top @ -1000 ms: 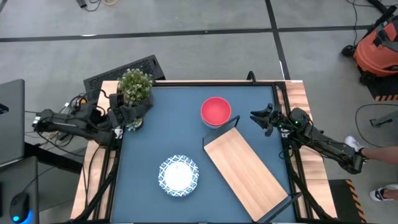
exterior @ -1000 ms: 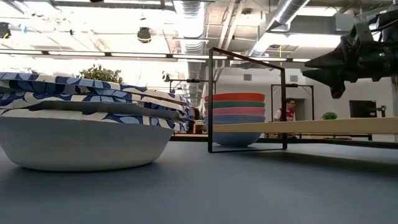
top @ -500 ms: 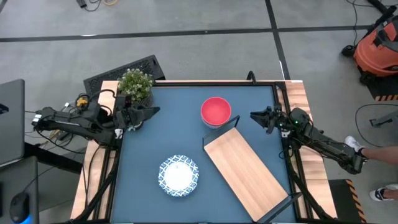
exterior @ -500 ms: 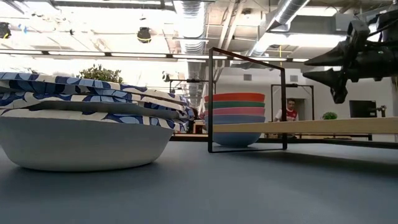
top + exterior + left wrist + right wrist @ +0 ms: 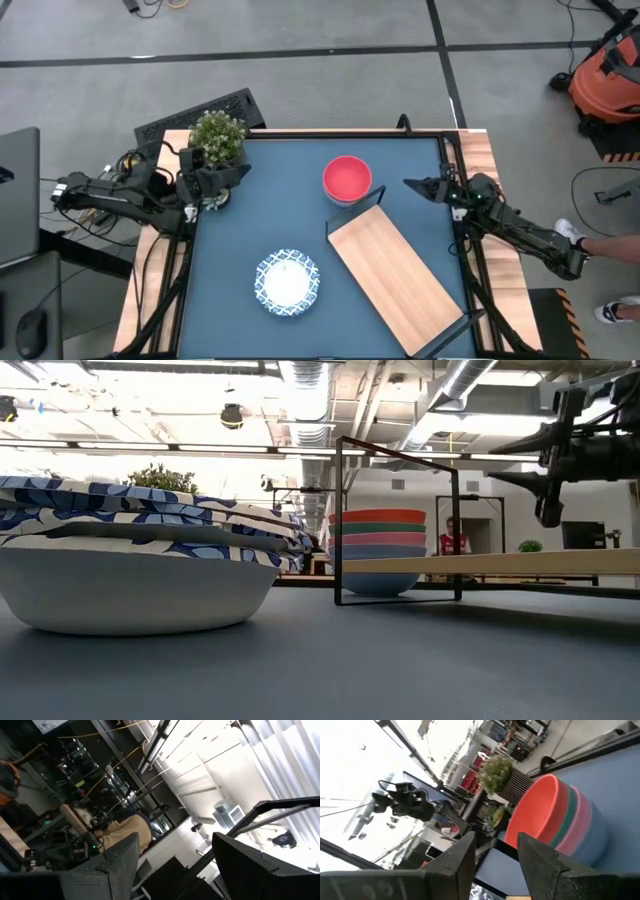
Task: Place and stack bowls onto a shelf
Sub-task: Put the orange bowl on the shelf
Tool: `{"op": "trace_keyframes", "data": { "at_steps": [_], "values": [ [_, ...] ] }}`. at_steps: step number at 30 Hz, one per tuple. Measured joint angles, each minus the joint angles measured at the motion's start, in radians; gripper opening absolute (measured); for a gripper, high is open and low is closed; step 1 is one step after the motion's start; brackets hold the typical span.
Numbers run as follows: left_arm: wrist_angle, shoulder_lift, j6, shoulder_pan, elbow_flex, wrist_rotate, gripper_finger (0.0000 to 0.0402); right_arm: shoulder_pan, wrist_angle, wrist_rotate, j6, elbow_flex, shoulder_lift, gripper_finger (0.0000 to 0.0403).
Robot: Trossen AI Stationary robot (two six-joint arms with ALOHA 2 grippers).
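Red stack [image 5: 347,178]: four nested bowls on the desk [image 5: 230,250], just behind the shelf [image 5: 395,270].
Right pincer [image 5: 412,185]: narrowly open, empty, near the stack.
Left pincer [image 5: 240,173]: parted, idle by the plant [image 5: 217,135].
Advice: widen, approach level, grip the rim.

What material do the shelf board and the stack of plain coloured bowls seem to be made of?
The shelf board looks like light wood with a matt finish: pale tan with faint grain. Its frame looks like thin black metal wire. The stacked plain bowls look like smooth plastic or glazed ceramic, each one flat colour; which one I cannot tell.
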Motion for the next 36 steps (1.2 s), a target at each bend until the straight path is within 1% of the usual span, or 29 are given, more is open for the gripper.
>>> {"op": "trace_keyframes", "data": {
  "at_steps": [2, 6, 12, 15, 17, 21, 22, 24, 26, 29, 33, 36],
  "values": [
    [-0.001, 0.001, 0.001, 0.0, 0.0, 0.0, 0.0235, 0.0, -0.032, -0.006, -0.027, 0.0, 0.0, 0.017],
    [-0.001, 0.0, 0.001, 0.0, 0.0, 0.001, 0.0235, 0.008, -0.076, -0.036, 0.008, 0.004, 0.0, 0.017],
    [-0.001, 0.001, 0.001, 0.0, 0.0, 0.003, 0.0235, 0.016, -0.078, -0.042, 0.021, 0.005, 0.0, 0.017],
    [-0.001, 0.001, 0.001, 0.0, 0.0, 0.003, 0.0235, 0.015, -0.05, -0.034, 0.05, 0.004, 0.0, 0.017],
    [-0.001, 0.001, -0.003, 0.0, 0.0, 0.004, 0.0235, 0.013, 0.028, -0.03, 0.06, 0.003, 0.001, 0.017],
    [-0.005, 0.006, -0.023, 0.0, 0.015, 0.03, 0.0235, 0.013, 0.302, -0.017, 0.046, 0.003, 0.0, 0.017],
    [-0.004, 0.012, -0.021, 0.0, 0.025, 0.03, 0.0235, 0.013, 0.365, 0.004, 0.044, 0.006, 0.0, 0.017],
    [-0.014, 0.024, 0.006, 0.0, 0.055, 0.032, 0.0235, 0.013, 0.42, 0.052, 0.008, 0.038, 0.0, 0.017],
    [-0.032, 0.043, 0.045, 0.0, 0.099, 0.035, 0.0235, 0.013, 0.404, 0.08, -0.06, 0.097, 0.0, 0.017],
    [-0.121, 0.071, 0.093, 0.0, 0.174, 0.034, 0.0235, 0.013, 0.293, 0.105, -0.181, 0.213, 0.011, 0.017],
    [-0.332, 0.105, 0.121, 0.007, 0.284, 0.024, 0.0235, 0.013, 0.071, 0.114, -0.322, 0.387, 0.084, 0.017],
    [-0.513, 0.132, 0.117, 0.009, 0.357, -0.026, 0.0235, 0.013, -0.078, 0.121, -0.401, 0.515, 0.172, 0.017]
  ]
}}
